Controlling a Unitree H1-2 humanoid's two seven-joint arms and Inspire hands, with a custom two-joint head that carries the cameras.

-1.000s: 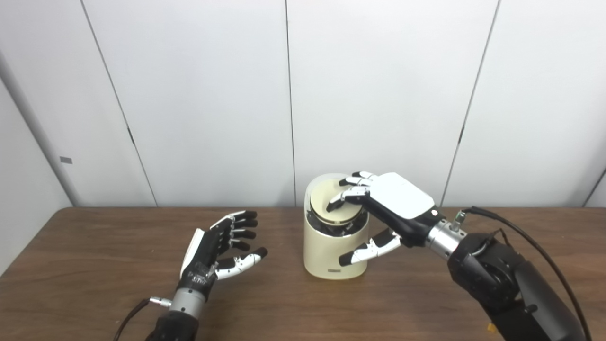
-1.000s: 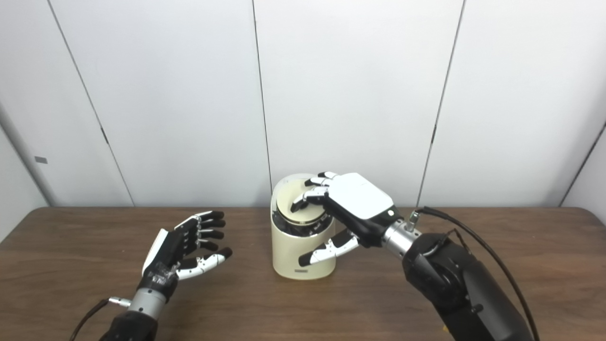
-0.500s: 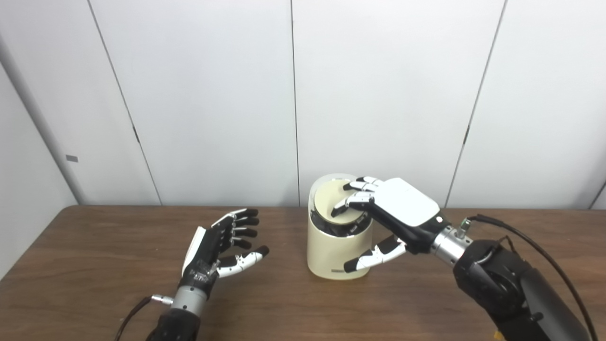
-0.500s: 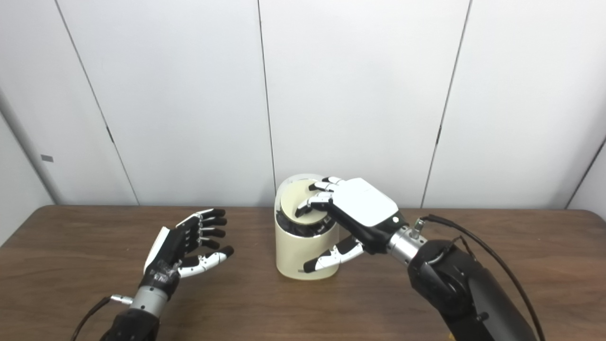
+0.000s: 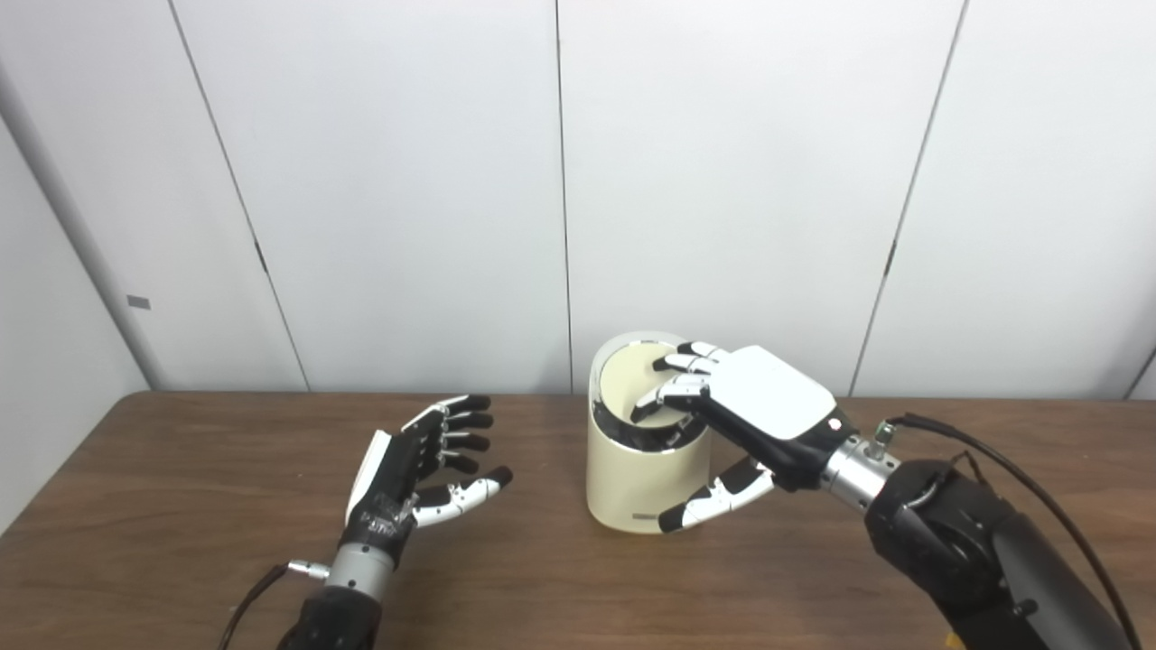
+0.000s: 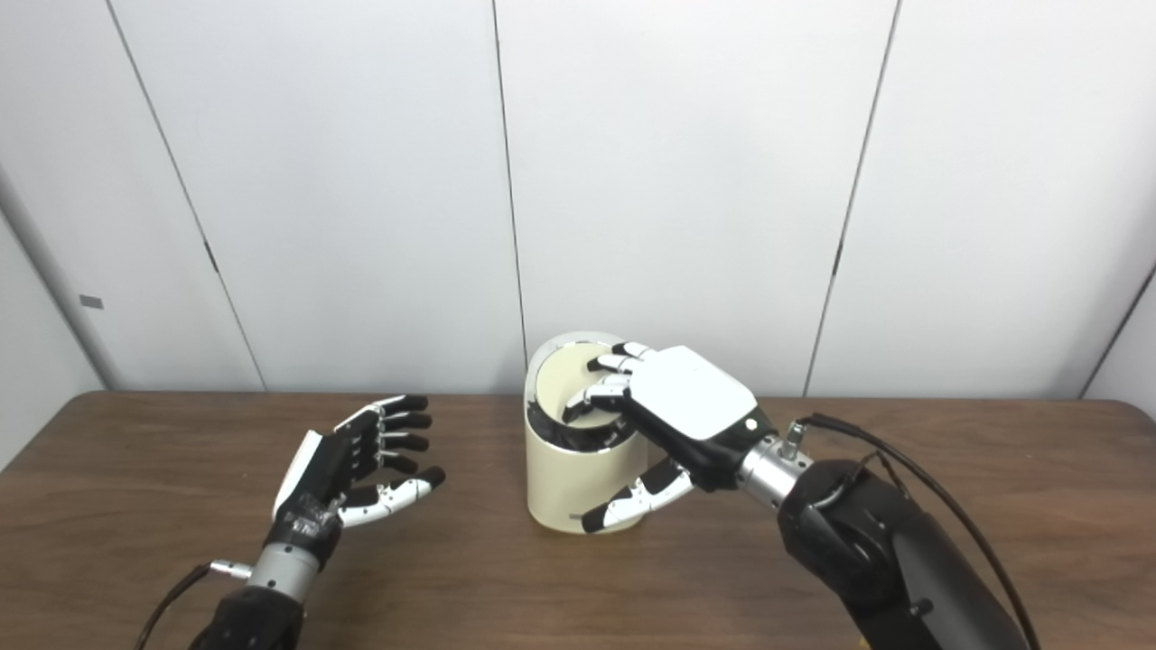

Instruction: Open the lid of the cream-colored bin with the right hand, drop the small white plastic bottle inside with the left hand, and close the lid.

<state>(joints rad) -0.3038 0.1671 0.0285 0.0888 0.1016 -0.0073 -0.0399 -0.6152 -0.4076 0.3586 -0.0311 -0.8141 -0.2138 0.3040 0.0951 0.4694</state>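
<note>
- left eye view: we see our right hand (image 5: pixel 754 406), white-backed with black and white fingers, laid over the top of the cream-coloured round plastic bin (image 5: pixel 637 469) near the back middle of the dark brown wooden table (image 5: pixel 181 506).
- the bin's cream round lid (image 5: pixel 632 390) sits tilted in the mouth, with a dark gap under its near edge; our right fingers (image 5: pixel 673 393) rest curled on it, and the thumb (image 5: pixel 713 498) reaches down the bin's front wall, so the fingers are apart and clamped on nothing.
- our left hand (image 5: pixel 420 469) hovers well to the left of the bin, palm turned toward it, fingers spread apart and empty.
- we cannot find the small white plastic bottle on the table or in either hand; whether it lies inside the bin we cannot tell.
- right eye view: the same bin (image 6: pixel 578 474) stands just left of centre, with the right hand (image 6: pixel 691 402) covering its right rim and the lid (image 6: pixel 573 384) showing as a pale tilted disc beneath the fingertips.
- the left hand (image 6: pixel 352 474) is open beside it, apart from the bin.
- white wall panels (image 6: pixel 677 162) stand behind the table.
</note>
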